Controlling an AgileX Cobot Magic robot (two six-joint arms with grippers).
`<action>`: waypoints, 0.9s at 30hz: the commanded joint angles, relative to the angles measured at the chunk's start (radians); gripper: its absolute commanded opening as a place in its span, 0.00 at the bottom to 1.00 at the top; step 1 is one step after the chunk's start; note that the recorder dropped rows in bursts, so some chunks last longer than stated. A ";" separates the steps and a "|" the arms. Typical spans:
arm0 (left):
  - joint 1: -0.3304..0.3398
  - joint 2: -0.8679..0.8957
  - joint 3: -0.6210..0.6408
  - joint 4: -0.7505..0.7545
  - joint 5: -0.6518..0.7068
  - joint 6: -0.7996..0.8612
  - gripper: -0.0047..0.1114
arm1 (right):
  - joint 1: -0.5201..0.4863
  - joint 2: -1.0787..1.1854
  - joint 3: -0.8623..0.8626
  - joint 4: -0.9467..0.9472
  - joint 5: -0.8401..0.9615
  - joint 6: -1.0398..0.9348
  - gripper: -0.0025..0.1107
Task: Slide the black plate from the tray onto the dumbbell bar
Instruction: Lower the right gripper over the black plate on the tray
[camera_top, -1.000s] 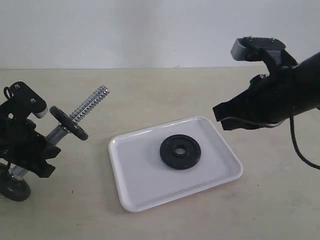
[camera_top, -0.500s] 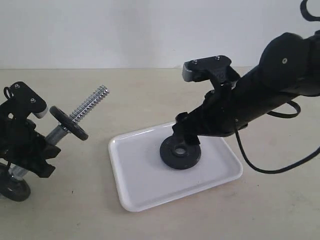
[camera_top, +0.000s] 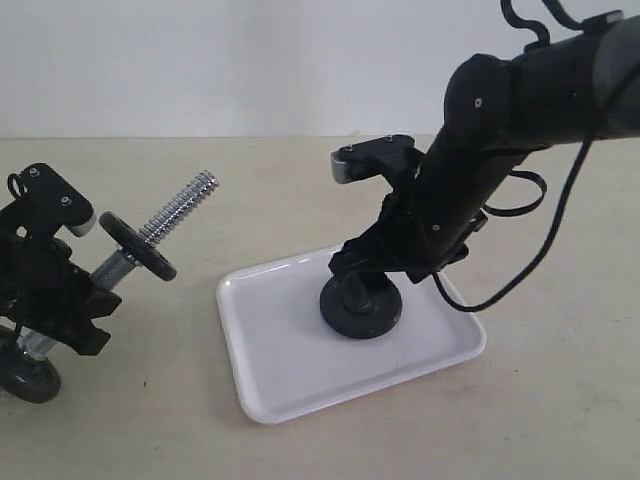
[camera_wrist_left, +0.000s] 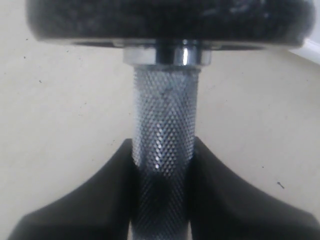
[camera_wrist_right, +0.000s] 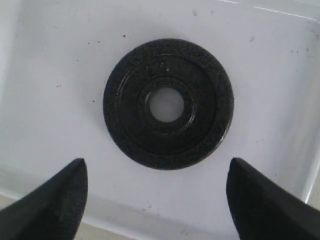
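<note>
The black plate lies flat in the white tray, centre hole up. My right gripper hovers just above it, open, a fingertip on either side of the plate's near edge and nothing between them. It hides part of the plate in the exterior view. At the far left my left gripper is shut on the knurled middle of the dumbbell bar. The bar tilts up toward the tray with its threaded end bare.
One black disc sits on the bar above my left grip, against a silver collar. Another disc rests on the table at the bar's low end. The right arm's cable hangs over the tray's far right corner.
My right arm has swung in from the right and come down over the tray, and its jaws have opened. The left arm and bar have not moved.
</note>
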 joint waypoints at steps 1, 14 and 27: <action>0.000 -0.057 -0.031 -0.036 -0.005 0.003 0.08 | 0.002 0.058 -0.079 -0.059 0.093 0.054 0.67; 0.000 -0.059 -0.043 -0.036 -0.013 0.003 0.08 | 0.057 0.183 -0.183 -0.131 0.125 0.100 0.73; 0.000 -0.059 -0.048 -0.036 -0.031 0.002 0.08 | 0.093 0.263 -0.292 -0.228 0.209 0.148 0.75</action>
